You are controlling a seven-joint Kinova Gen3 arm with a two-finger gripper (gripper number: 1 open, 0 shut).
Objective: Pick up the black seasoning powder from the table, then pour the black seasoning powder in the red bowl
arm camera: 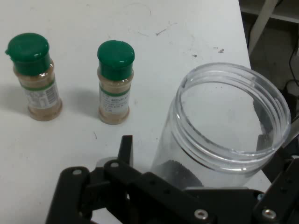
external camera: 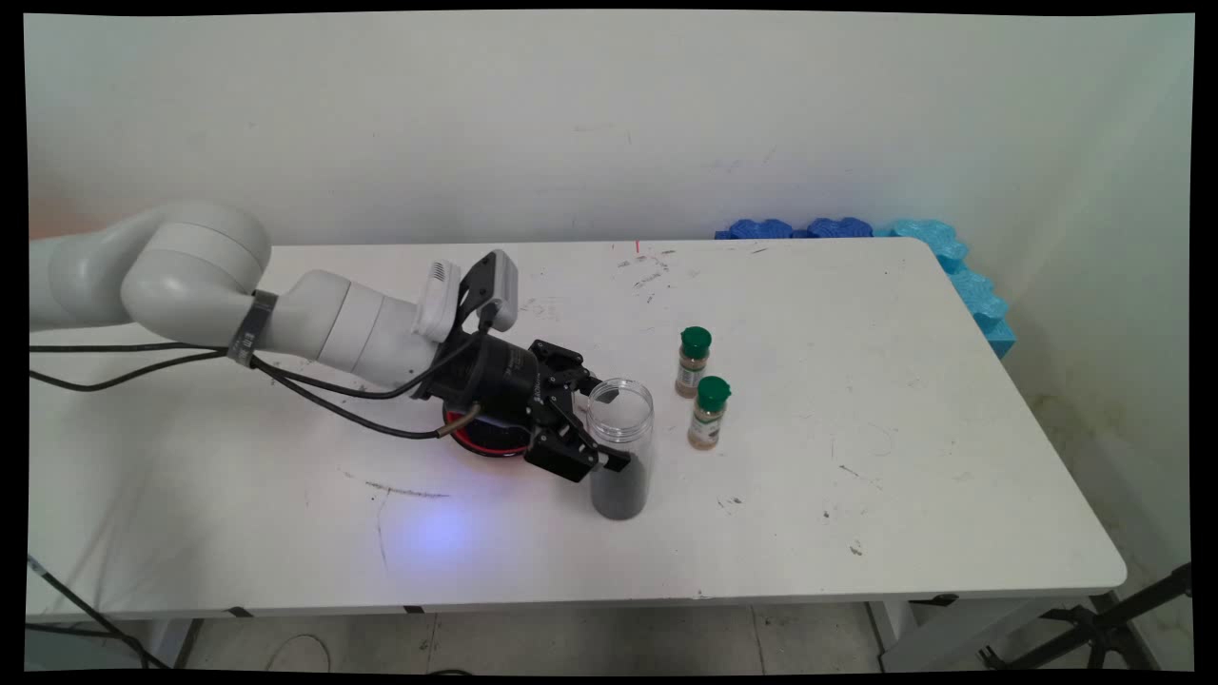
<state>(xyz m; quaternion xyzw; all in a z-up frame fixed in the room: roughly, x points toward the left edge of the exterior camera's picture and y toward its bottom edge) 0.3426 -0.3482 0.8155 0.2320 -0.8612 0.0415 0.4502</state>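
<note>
Pincer [external camera: 598,440] at the end of the white arm is down low over the table, its 2 black fingers wide open close to the clear plastic jar [external camera: 620,447] and not gripping it, as far as I can see from the main view; in the hand view the jar's open mouth fills the space right ahead of the fingers. That jar stands upright near the middle of the white table [external camera: 856,533], lid off, with something dark filling its lower part. It looks light and fairly stiff, but the smooth plastic could slip, and thin walls may give a little under a hard squeeze, so a hold on the straight wall below the threaded neck seems the safest place. Tilting it would risk spilling the dark contents.

Just behind the gripper, to the left of the jar, a round red and black thing [external camera: 481,440] shows, mostly hidden; I cannot tell what it is. To the right of the jar stand 2 small spice bottles with green caps, the far spice bottle [external camera: 693,362] and the near spice bottle [external camera: 709,412], close together and apart from the jar. Blue foam pieces [external camera: 952,257] sit at the far right corner.
</note>
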